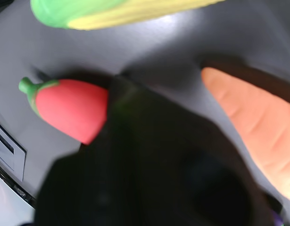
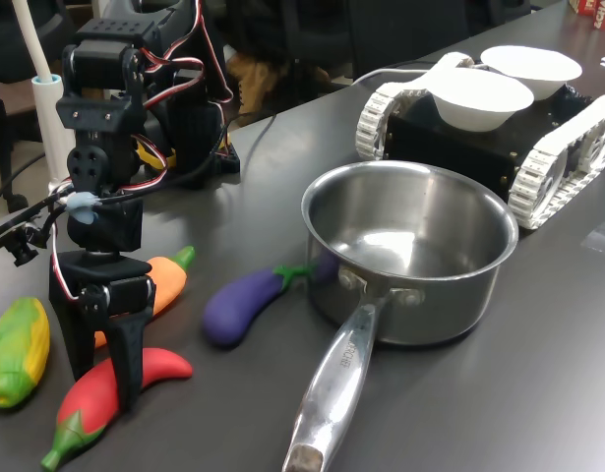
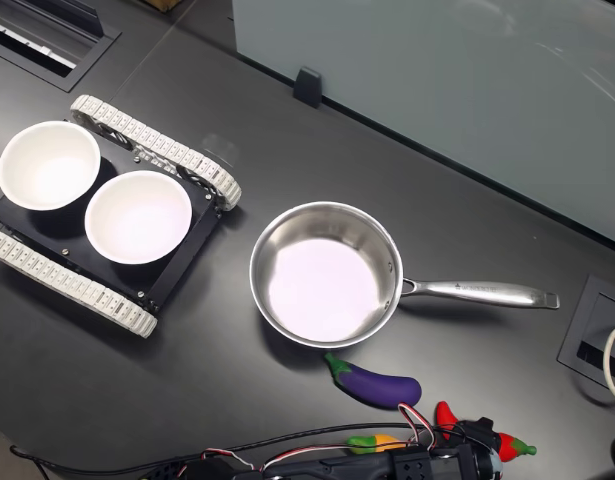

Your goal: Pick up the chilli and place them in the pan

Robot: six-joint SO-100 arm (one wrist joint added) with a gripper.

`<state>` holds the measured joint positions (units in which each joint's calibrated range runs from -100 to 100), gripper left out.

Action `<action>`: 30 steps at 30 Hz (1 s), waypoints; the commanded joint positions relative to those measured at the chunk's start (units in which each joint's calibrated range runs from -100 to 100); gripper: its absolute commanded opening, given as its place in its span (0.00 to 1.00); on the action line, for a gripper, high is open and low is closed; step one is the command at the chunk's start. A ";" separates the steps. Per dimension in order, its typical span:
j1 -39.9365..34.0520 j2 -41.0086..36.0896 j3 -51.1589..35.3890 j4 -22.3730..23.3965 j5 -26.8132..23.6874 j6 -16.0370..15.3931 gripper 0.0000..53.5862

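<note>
- Dark grey tabletop (image 2: 538,393) in an office-like room, chairs dim behind it; a round, shiny stainless-steel saucepan with one long riveted handle (image 2: 410,256) stands empty at its middle and serves as the landmark below.
- Off the pan's handle side, towards the first exterior view's left, the black servo-driven gripper (image 2: 103,369) stands upright over a curved, glossy red toy chilli with a green stem cap (image 2: 90,405), which lies flat on the table, well apart from the pan.
- Its two dark fingers come down either side of the chilli's middle, spread about the fruit; whether they already press on it cannot be told, since the wrist view shows only a black finger crossing the red body.
- Likely trouble: the chilli is smooth and tapered, so a squeeze off its thickest part could send it squirting out sideways or let it swing in the grip.
- An orange toy carrot with a green tip (image 2: 159,280) lies just behind the gripper, on the pan side, and a green-and-yellow toy corn cob (image 2: 17,349) lies farther from the pan; a skewed closing or lift may nudge either.
- A purple toy eggplant (image 2: 245,305) rests between chilli and pan, touching or nearly touching the pan wall; a low carry could clip it or the pan's rim.
</note>
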<state>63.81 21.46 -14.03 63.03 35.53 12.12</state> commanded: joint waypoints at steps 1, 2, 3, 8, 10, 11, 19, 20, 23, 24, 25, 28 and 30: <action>-1.19 -0.76 -2.28 1.07 0.29 1.07 0.28; -1.08 -0.92 -2.19 1.07 0.24 1.07 0.25; -0.96 -1.01 -2.10 1.07 0.29 1.07 0.22; -0.96 -1.43 -1.83 1.07 0.29 1.07 0.11; -0.96 -1.77 -1.74 1.07 0.24 1.07 0.06; -0.96 -2.02 -1.74 1.07 0.10 1.07 0.04; -0.39 -5.14 -0.92 1.58 -1.71 0.90 0.00; -0.27 -5.56 -1.01 1.58 -2.15 0.82 0.00; -0.27 -6.41 -1.56 1.84 -3.17 0.65 0.00; -0.27 -6.49 -2.01 2.01 -3.61 0.57 0.00; -0.27 -6.49 -2.47 2.26 -3.96 0.48 0.00; 0.18 -6.58 -4.19 3.71 -5.03 -0.36 0.00; 0.76 -6.66 -5.55 4.99 -5.67 -1.53 0.00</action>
<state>62.93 20.45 -14.75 64.22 31.33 11.94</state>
